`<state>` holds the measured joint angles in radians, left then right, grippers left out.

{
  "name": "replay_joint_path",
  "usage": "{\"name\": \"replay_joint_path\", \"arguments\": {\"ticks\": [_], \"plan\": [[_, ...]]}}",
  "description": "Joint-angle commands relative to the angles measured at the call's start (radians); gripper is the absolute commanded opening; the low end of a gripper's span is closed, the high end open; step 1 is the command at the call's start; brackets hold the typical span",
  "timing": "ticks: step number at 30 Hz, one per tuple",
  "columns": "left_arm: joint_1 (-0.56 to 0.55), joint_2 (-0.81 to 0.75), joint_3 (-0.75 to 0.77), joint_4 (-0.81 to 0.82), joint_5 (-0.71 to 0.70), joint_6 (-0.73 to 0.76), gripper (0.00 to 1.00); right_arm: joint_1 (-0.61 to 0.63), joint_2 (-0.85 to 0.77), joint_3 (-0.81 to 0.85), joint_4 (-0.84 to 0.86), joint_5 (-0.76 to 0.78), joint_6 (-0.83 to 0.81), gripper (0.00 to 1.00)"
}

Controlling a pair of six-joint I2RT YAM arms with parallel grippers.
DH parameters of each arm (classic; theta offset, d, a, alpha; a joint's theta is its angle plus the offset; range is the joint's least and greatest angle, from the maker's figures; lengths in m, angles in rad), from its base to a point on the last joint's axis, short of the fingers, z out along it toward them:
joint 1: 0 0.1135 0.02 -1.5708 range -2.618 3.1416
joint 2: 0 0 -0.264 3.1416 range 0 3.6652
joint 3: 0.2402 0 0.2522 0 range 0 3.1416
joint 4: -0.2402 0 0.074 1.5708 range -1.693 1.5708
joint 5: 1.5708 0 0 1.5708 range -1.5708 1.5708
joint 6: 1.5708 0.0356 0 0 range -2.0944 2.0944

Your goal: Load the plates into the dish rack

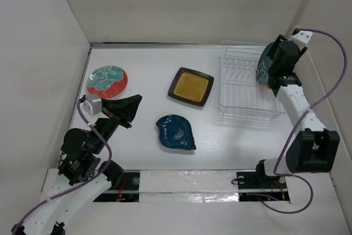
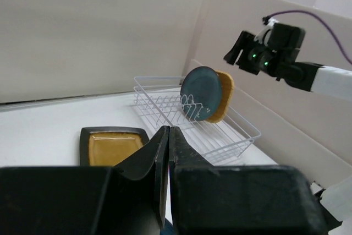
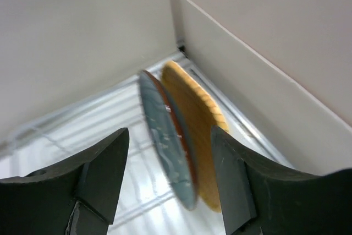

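The white wire dish rack (image 1: pixel 242 89) stands at the right. A round grey-teal plate (image 3: pixel 165 136) and an orange plate (image 3: pixel 198 130) stand upright side by side at its right end, also seen in the left wrist view (image 2: pixel 201 93). My right gripper (image 3: pixel 170 133) is open, its fingers clear of both plates; it hovers over the rack's right end (image 1: pixel 270 72). The mustard square plate (image 1: pixel 191 86), the dark blue leaf plate (image 1: pixel 176 132) and the red-rimmed floral plate (image 1: pixel 107 81) lie flat on the table. My left gripper (image 1: pixel 131 107) is shut and empty, left of the leaf plate.
White walls enclose the table on the left, back and right; the right wall runs close behind the rack. The rack's left slots (image 2: pixel 165 103) hold nothing. The right arm (image 2: pixel 286 59) reaches over the rack from the right.
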<state>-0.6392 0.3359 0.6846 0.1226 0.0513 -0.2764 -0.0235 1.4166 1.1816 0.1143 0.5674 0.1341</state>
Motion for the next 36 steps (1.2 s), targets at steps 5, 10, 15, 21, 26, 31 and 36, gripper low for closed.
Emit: {"name": "replay_joint_path", "arguments": {"ticks": [5, 10, 15, 21, 26, 31, 36], "plan": [[0.004, 0.086, 0.018, 0.026, -0.008, 0.008, 0.00, 0.126, -0.188, -0.089, 0.099, -0.155, 0.196, 0.38], [0.004, 0.187, 0.027, 0.008, -0.008, 0.013, 0.00, 0.238, -0.301, -0.239, 0.171, -0.239, 0.239, 0.00], [0.004, 0.332, 0.041, -0.003, -0.004, 0.002, 0.00, 0.318, -0.384, -0.416, 0.226, -0.385, 0.259, 0.00], [0.004, 0.497, 0.101, -0.029, 0.009, 0.023, 0.05, 0.404, -0.479, -0.528, 0.234, -0.680, 0.303, 0.00], [0.042, 0.529, 0.127, -0.005, 0.002, 0.029, 0.07, 0.635, -0.470, -0.537, 0.118, -0.762, 0.280, 0.00], [0.128, 0.517, 0.101, 0.041, 0.061, 0.005, 0.09, 0.816, -0.386, -0.539, 0.032, -0.642, 0.256, 0.14], [0.128, 0.506, 0.082, 0.060, 0.077, 0.008, 0.15, 0.850, -0.225, -0.531, 0.062, -0.586, 0.265, 0.62]]}}
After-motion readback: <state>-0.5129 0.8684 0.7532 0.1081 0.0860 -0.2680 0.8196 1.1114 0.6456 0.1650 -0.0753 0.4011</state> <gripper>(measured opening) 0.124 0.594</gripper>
